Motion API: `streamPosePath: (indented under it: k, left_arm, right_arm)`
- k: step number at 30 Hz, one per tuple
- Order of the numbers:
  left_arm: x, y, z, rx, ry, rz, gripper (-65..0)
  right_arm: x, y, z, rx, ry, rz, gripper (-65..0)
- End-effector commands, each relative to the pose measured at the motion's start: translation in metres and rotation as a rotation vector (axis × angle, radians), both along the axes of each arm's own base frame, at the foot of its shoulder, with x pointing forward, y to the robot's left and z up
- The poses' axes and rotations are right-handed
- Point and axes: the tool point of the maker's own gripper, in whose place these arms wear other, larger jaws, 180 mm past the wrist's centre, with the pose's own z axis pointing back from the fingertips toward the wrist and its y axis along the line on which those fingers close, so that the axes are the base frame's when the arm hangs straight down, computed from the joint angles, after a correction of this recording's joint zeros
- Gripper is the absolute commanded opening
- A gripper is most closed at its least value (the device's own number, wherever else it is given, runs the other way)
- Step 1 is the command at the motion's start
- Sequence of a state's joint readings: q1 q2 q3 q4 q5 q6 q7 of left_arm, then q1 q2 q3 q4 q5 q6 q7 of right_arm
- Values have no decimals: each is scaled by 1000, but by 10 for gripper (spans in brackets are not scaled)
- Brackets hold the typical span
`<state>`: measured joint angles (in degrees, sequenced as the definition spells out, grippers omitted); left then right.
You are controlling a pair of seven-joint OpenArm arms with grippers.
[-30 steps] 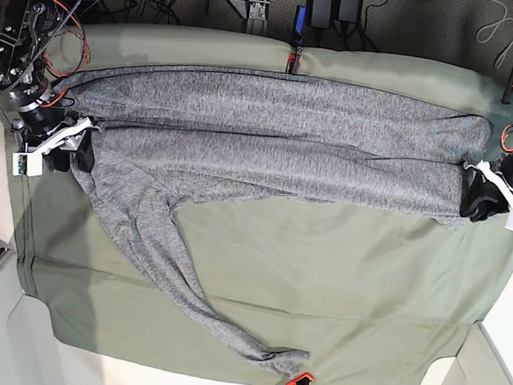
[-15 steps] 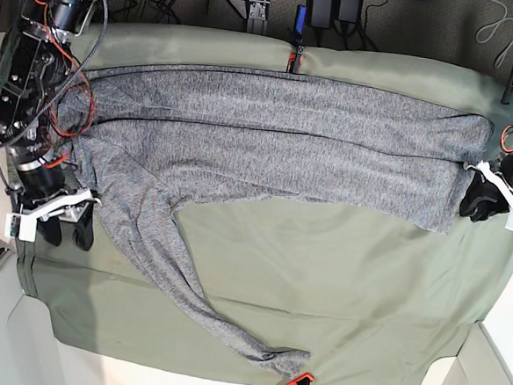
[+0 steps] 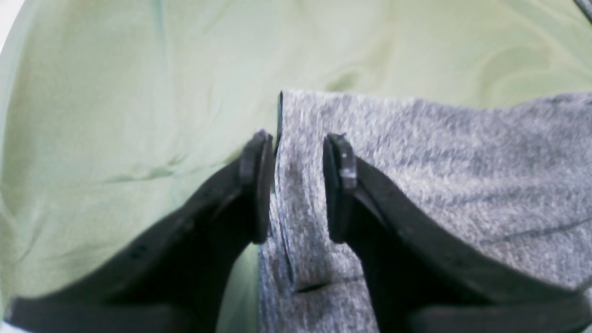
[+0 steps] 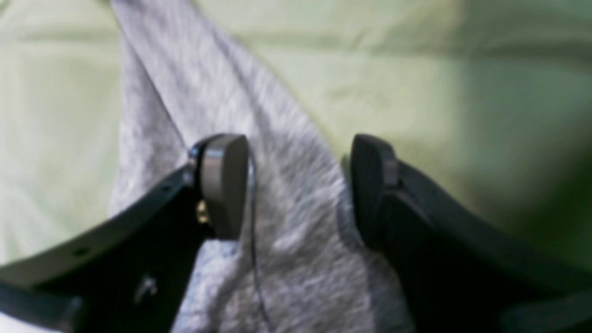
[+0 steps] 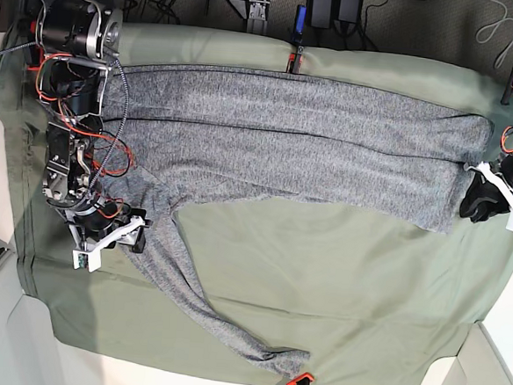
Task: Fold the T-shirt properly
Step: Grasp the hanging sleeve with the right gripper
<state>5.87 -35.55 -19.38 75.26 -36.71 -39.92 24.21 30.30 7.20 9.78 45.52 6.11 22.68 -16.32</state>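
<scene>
The heather-grey T-shirt (image 5: 287,133) lies as a long band across the back of the olive sheet (image 5: 338,286). One narrow flap (image 5: 180,275) trails toward the front edge. My right gripper (image 5: 133,237) is open over that flap near its upper end. In the right wrist view its gripper (image 4: 296,143) has grey knit (image 4: 296,231) between its spread fingers. My left gripper (image 5: 480,201) sits at the shirt's right end. In the left wrist view its gripper (image 3: 296,152) is narrowly open astride the shirt's edge (image 3: 439,162).
An orange clamp (image 5: 298,380) pins the sheet at the front edge and a blue clamp (image 5: 297,24) at the back. Cables and arm bases crowd the back left (image 5: 74,30). The table's edges are close to both grippers.
My right gripper let go of the shirt's left edge and moved forward and inward onto the trailing flap. The shirt's lower left layer slid. The left arm has not moved.
</scene>
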Motion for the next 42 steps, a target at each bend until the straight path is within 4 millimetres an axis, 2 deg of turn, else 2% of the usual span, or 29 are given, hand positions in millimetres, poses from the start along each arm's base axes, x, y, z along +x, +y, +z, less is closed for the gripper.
streamPosePath:
  k: [1,7,9,15,16,24,29,32,36,40,42]
  left_arm:
    - [9,6,21,9,-58,0,-433]
    - [7,5,16,9,-36,-1,-433]
    - [7,5,16,9,-36,-1,-433]
    - [7,4,16,2,-39,-1,-433]
    - [7,3,16,0,-39,0,-433]
    - [7,-4,11,-23,-38,2,-433]
    - [11,-5,17,-49,-62,5,-433]
    - [15,-6,21,-53,-70,4,-433]
    - [12,-6,15,-45,-33,0,-433]
    - [12,-7,16,-56,-34,1,-433]
    - [13,-8,17,-68,-40,2,-433]
  right_arm:
    - [14,2,21,7,-62,2,-299]
    - [8,16,12,28,-44,15,-310]
    - [8,24,13,41,-48,27,-375]
    - [8,53,20,86,-71,106,-637]
    - [7,56,20,91,-73,115,-650]
    - [9,66,41,145,-95,155,-650]
    - [-2,79,64,218,-93,213,-650]
    - [-21,82,76,235,-115,239,-650]
    - [-61,86,87,243,-167,258,-650]
    - [-96,87,84,230,-173,265,-650]
    - [-104,86,80,234,-170,257,-650]
